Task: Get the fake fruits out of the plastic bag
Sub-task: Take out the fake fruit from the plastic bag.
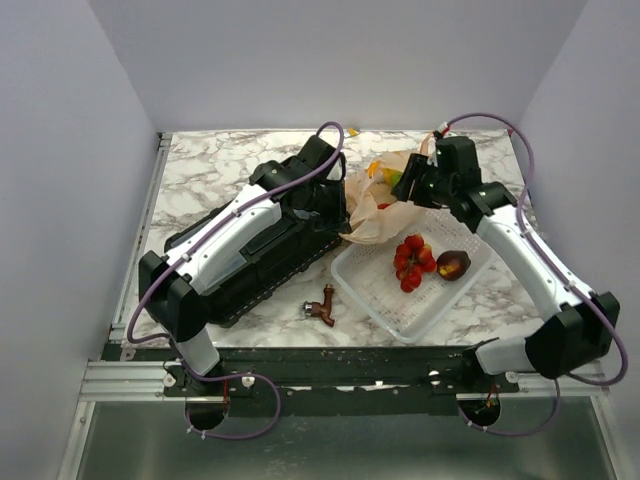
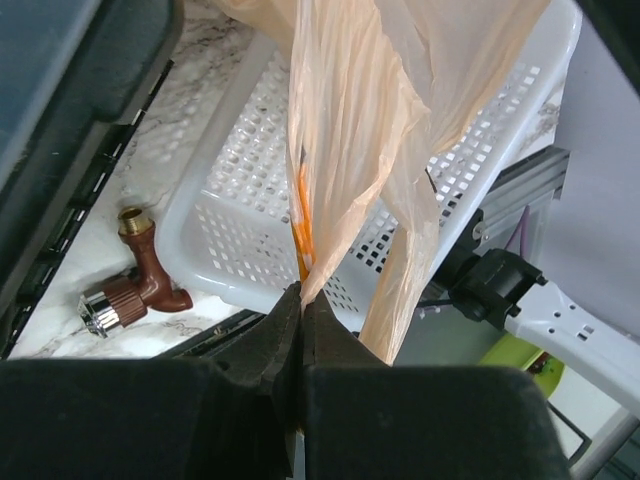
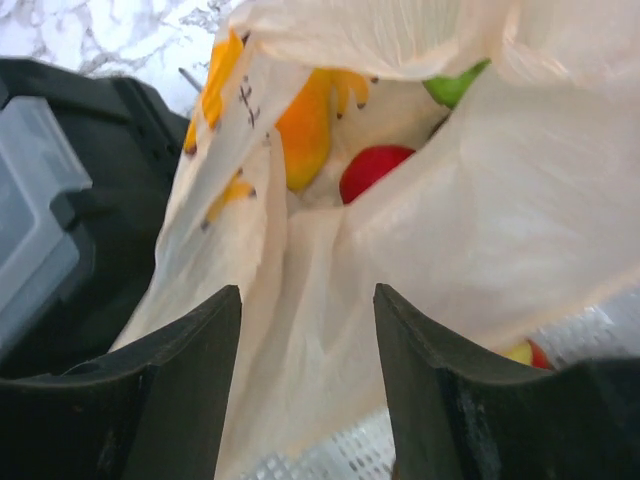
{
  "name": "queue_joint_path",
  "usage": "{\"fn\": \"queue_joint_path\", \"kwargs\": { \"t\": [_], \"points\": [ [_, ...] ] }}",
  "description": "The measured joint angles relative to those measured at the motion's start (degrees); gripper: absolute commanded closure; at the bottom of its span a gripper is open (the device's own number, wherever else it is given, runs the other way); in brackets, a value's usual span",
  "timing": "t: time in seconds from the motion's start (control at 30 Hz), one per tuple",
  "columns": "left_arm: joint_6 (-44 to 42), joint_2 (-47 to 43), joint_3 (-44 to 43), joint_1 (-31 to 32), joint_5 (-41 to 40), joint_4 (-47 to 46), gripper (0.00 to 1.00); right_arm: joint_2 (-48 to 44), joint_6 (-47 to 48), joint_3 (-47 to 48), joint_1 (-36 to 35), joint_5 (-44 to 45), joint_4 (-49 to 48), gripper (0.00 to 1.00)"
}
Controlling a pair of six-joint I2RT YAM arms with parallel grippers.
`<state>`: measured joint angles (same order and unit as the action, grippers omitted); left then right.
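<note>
The tan plastic bag [image 1: 385, 205] printed with bananas hangs over the far left corner of the white mesh basket [image 1: 432, 312]. My left gripper [image 2: 302, 296] is shut on a bunched edge of the bag [image 2: 360, 120] and holds it up over the basket [image 2: 250, 170]. My right gripper [image 3: 307, 290] is open just above the bag's side [image 3: 480, 230], touching nothing. Inside the bag's mouth I see an orange mango [image 3: 305, 130], a red apple [image 3: 372, 170] and a green lime [image 3: 450, 88]. A red berry cluster [image 1: 413, 262] lies in the basket.
A dark maroon-brown glossy fruit [image 1: 453, 264] lies in the basket beside the berries. A brown tap fitting [image 1: 322, 307] lies on the marble left of the basket. A large black case [image 1: 270, 250] lies under my left arm, close to the bag.
</note>
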<state>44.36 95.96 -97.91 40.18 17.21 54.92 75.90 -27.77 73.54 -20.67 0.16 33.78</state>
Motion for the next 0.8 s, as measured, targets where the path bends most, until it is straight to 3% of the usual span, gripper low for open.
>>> {"fn": "queue_joint_path", "kwargs": {
  "t": [0.1, 0.33, 0.47, 0.8],
  "points": [
    [-0.2, 0.9, -0.1, 0.4, 0.5, 0.0, 1.0, 6.1, 1.5, 2.0, 0.0, 0.3, -3.4, 0.51],
    [-0.5, 3.0, -2.1, 0.5, 1.8, 0.5, 1.0, 19.8, 6.6, 6.3, 0.0, 5.6, -8.7, 0.51],
    [-0.9, 3.5, -2.9, 0.5, 2.2, 0.5, 1.0, 25.9, 8.7, 9.2, 0.0, 9.7, -9.1, 0.4],
    [-1.4, 3.9, -2.9, 0.6, 3.3, 0.5, 1.0, 33.1, 14.8, 15.1, 0.0, 12.6, -11.6, 0.28]
  ]
}}
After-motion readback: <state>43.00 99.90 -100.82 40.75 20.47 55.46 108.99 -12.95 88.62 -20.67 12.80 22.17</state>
